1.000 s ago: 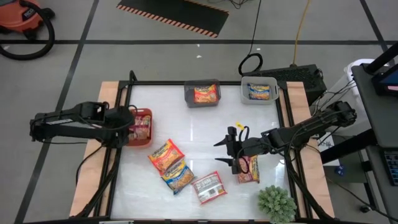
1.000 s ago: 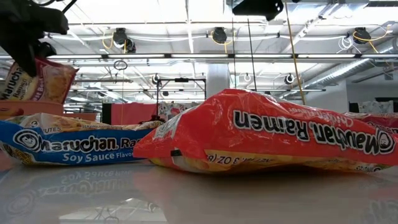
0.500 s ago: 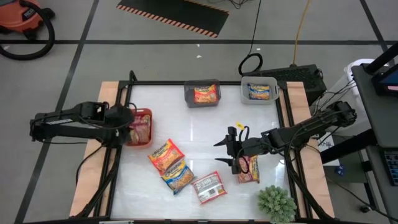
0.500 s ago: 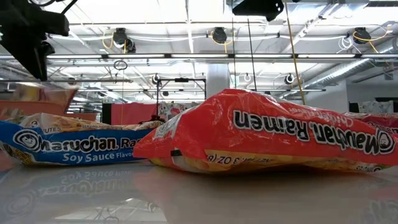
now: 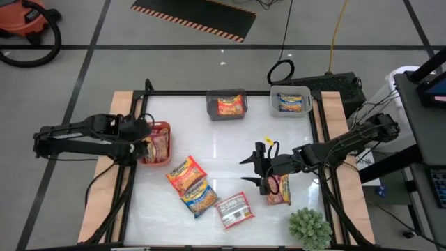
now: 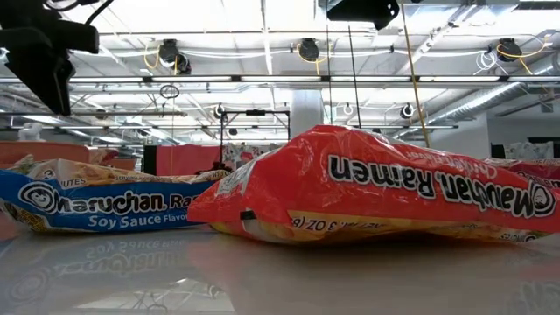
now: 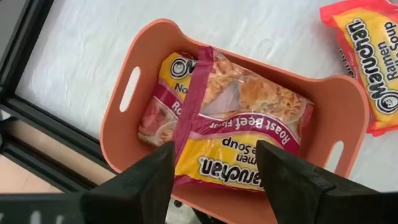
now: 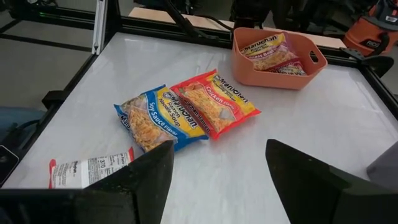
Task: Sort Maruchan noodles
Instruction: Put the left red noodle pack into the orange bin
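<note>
My left gripper (image 7: 214, 152) (image 5: 141, 137) hangs open above the red bin (image 7: 124, 134) (image 5: 166, 126) at the table's left. A pink-trimmed Maruchan packet (image 7: 239, 140) lies in the bin on top of another one. My right gripper (image 8: 219, 149) (image 5: 249, 169) is open over bare table right of centre, holding nothing. A pink-trimmed packet (image 5: 279, 189) lies flat under its wrist. A red packet (image 5: 185, 173) (image 8: 214, 102), a blue packet (image 5: 198, 198) (image 8: 155, 118) and a face-down packet (image 5: 234, 210) (image 8: 87, 169) lie flat near the front.
At the far edge a grey bin (image 5: 227, 95) holds a red packet and a white bin (image 5: 290, 91) holds a blue one. A potted plant (image 5: 309, 226) stands at the near right corner. A black frame rail (image 5: 132, 174) borders the table. Bare table lies in the middle.
My left gripper has let go of the pink-trimmed packet, which a second ago hung from it above the red bin. The packet has dropped into the bin and out of the low view. My right arm has kept still.
</note>
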